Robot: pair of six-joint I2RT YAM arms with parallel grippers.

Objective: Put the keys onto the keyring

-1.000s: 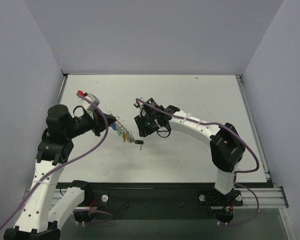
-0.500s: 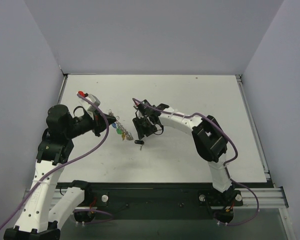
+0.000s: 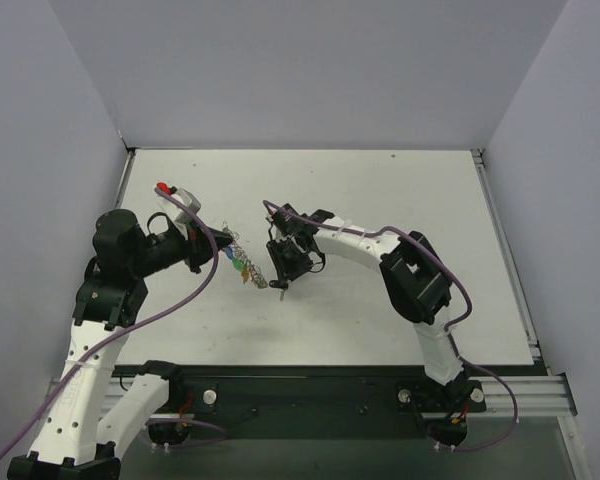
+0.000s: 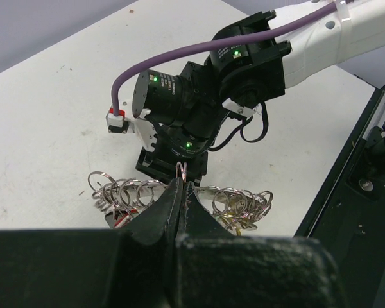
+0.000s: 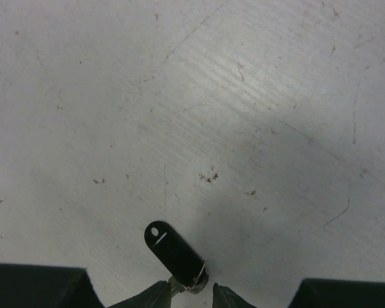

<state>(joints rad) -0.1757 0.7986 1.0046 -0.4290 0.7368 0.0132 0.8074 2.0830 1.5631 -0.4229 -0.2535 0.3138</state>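
Note:
My left gripper [image 3: 217,250] [image 4: 181,187] is shut on the keyring [image 4: 181,171], a bunch of silvery wire rings [image 3: 238,262] that spreads to either side of the jaws above the table. Small keys with red [image 4: 119,219] and yellow [image 4: 235,224] heads hang from it, mostly hidden behind my fingers. A black-headed key [image 5: 173,251] lies flat on the table. My right gripper [image 5: 192,298] [image 3: 280,278] is down over it, its jaws standing either side of the key's ringed end. The left fingertip [image 5: 155,296] touches the blade; a gap shows at the right fingertip [image 5: 230,299].
The right arm's wrist camera and cable [image 4: 179,102] hang close in front of the keyring. The white table [image 3: 380,200] is scuffed, with walls on three sides and a black rail [image 3: 330,385] along its near edge.
My right gripper has moved down onto the black key, which lay apart from it before. The left gripper and keyring have stayed put.

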